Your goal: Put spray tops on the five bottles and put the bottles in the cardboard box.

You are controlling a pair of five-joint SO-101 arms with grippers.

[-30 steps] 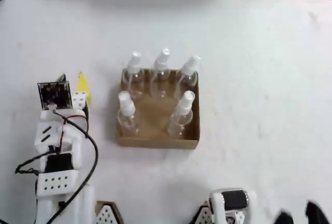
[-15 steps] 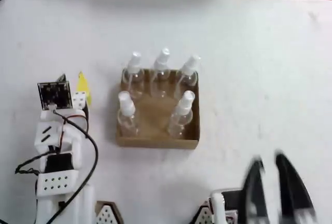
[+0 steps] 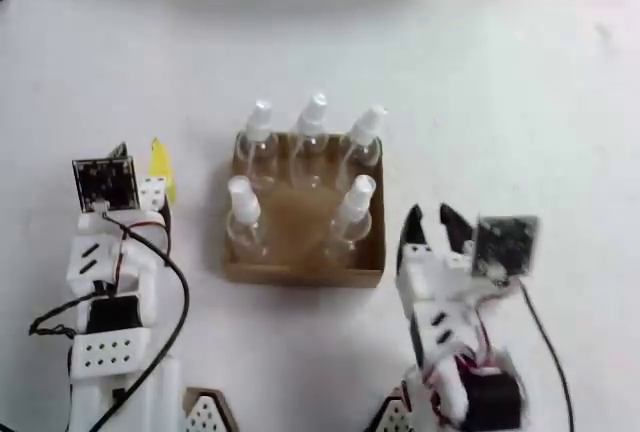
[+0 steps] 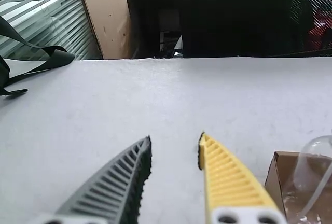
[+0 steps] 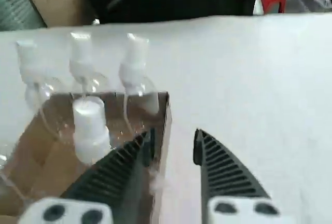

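White bench (image 3: 520, 82) bears the cardboard box (image 3: 300, 275) with five spray-topped bottles (image 3: 312, 147) upright inside; left pincer (image 3: 140, 149) and right pincer (image 3: 430, 217) flank it, both released, presumably finished

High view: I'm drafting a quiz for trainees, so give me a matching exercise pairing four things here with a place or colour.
1 left hand
2 right hand
3 five bottles
4 cardboard box

a brown, mid-table
b close to the box's right wall
c upright inside the box
d left of the box, apart from it

Pairs: 1-d, 2-b, 3-c, 4-a
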